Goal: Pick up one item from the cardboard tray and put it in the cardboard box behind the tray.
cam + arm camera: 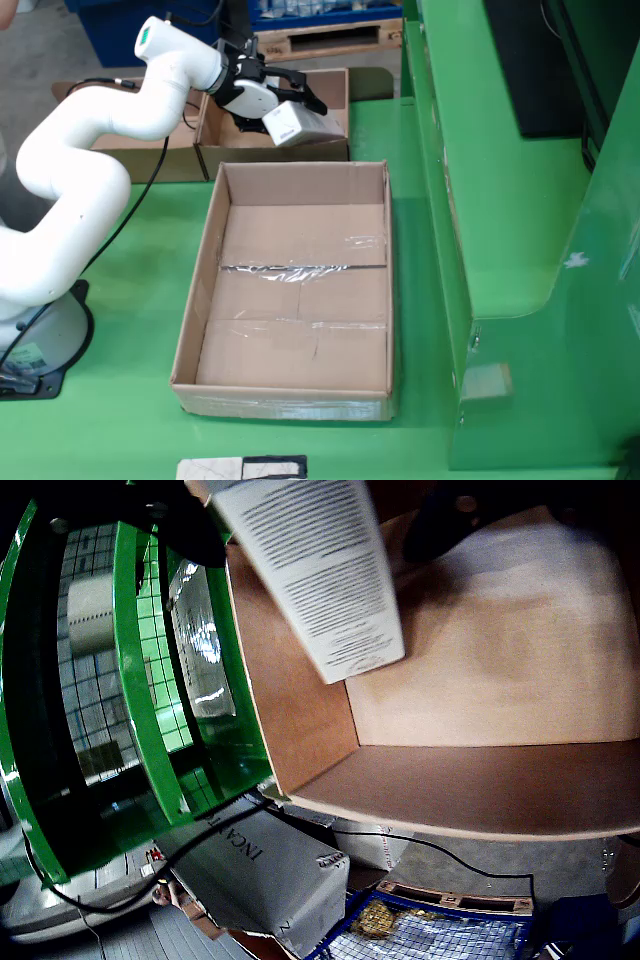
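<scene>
The arm (90, 150) is white with a green patch near its wrist; the gripper (285, 100) is black; the item (300, 125) it holds is white, printed with fine black text; the tray (200, 300) and box (340, 90) are plain brown cardboard; the counter (110, 420) is bright green.

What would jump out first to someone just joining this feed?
In the fixed view, the white arm's gripper holds a small white box at top centre, over the smaller cardboard box behind the tray. The big cardboard tray fills the middle of the green table, its visible floor bare but for tape. In the gripper view, the white box, covered in print, hangs above the cardboard box's brown floor.
</scene>
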